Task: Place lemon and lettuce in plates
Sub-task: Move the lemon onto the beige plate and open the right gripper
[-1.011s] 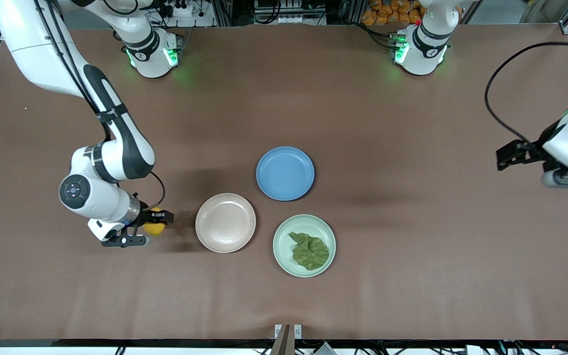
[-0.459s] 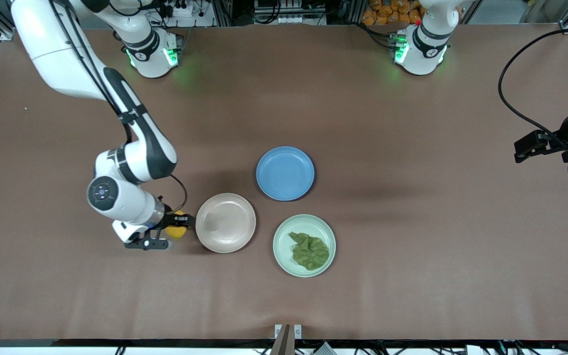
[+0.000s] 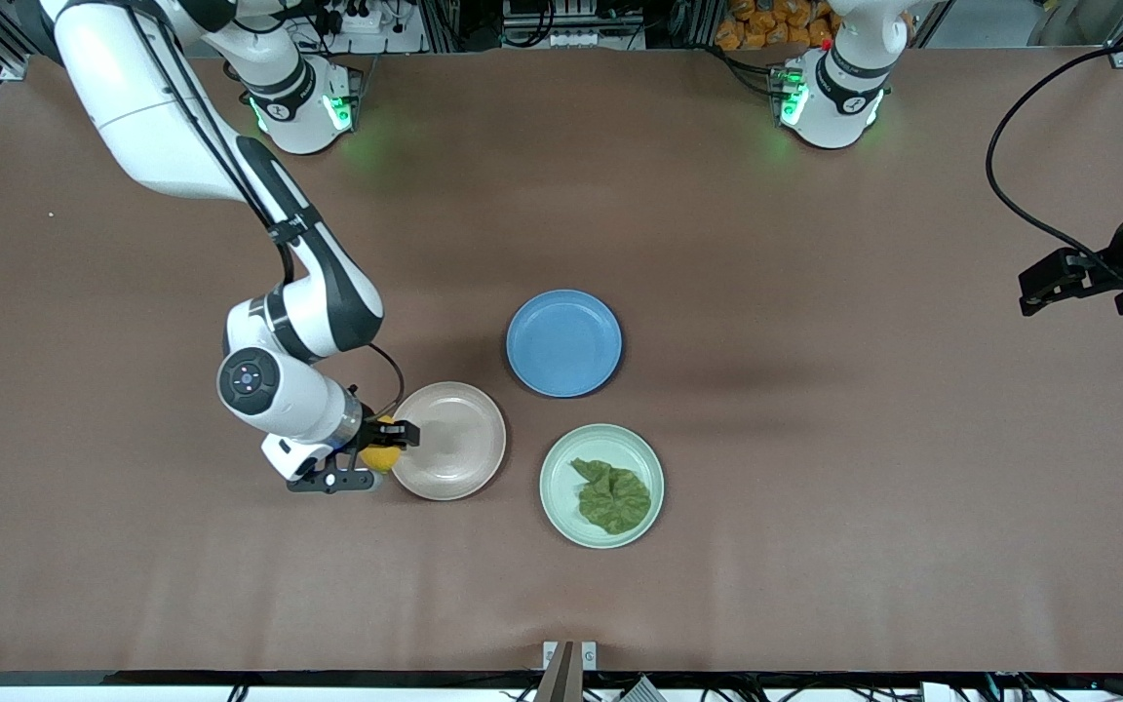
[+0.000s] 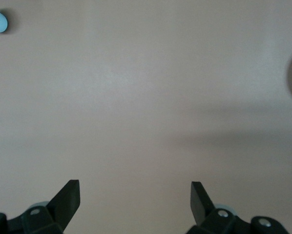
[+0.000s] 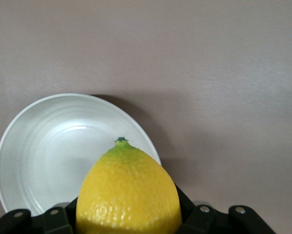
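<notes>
My right gripper (image 3: 388,448) is shut on the yellow lemon (image 3: 381,456) and holds it over the rim of the beige-pink plate (image 3: 454,463), at the side toward the right arm's end of the table. In the right wrist view the lemon (image 5: 128,192) fills the jaws with its greenish tip toward the plate (image 5: 43,146). The dark-green lettuce (image 3: 612,496) lies in the mint green plate (image 3: 561,458). My left gripper (image 3: 1044,283) is open and empty, up over the table edge at the left arm's end. Its fingertips (image 4: 70,195) show over bare table.
A blue plate (image 3: 563,342) sits farther from the front camera than the other two plates, touching neither. The brown table stretches bare around the three plates.
My right gripper has carried the lemon sideways toward the beige-pink plate, from beside it to over its rim. The left arm drew back toward its end of the table, then kept moving slowly.
</notes>
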